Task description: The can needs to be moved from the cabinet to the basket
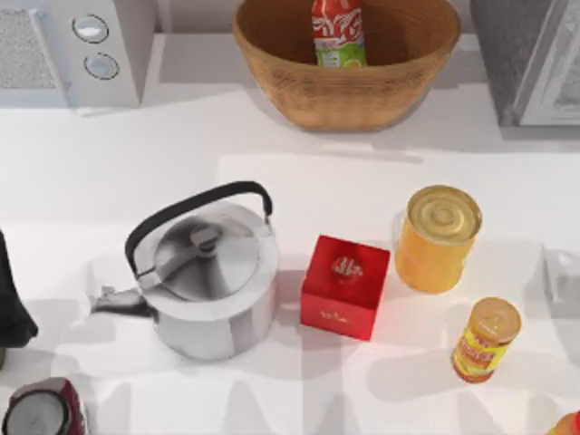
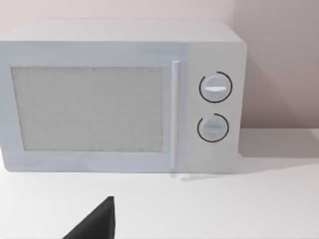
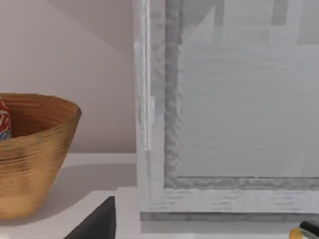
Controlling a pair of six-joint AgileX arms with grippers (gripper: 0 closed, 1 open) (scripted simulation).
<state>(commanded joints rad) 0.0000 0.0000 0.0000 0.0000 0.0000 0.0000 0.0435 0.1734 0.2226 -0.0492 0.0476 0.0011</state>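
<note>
Red, with white script and a green-yellow band at its base, the can (image 1: 339, 33) is standing upright inside the basket (image 1: 299, 91), near the middle of the bowl and clear of the woven wall on every side. From the right wrist view a sliver of the can's red side (image 3: 4, 121) is peeking over the basket's rim (image 3: 45, 134). The basket, tan wicker with ribbed sides, is sitting at the far edge of the table (image 1: 109, 172), between the white microwave (image 1: 63, 50) on the table's left and the grey cabinet (image 1: 530, 59) on its right, with a gap on each side.

In front of the basket a broad strip of bare white table is lying open. Nearer still, a steel kettle (image 1: 204, 276) with a black handle is standing left of a red box (image 1: 345, 285), which is close beside a wide yellow-orange tin (image 1: 439, 237) with a gold lid; a small yellow jar (image 1: 487, 339) with a red label is sitting just in front of that tin, toward the right edge.

The left arm (image 1: 14, 299) is showing as a dark shape at the table's left edge. One dark fingertip (image 2: 97, 221) of the left gripper is facing the microwave, and one fingertip (image 3: 97, 221) of the right gripper is facing the cabinet's corner; how wide either is set, I cannot tell.
</note>
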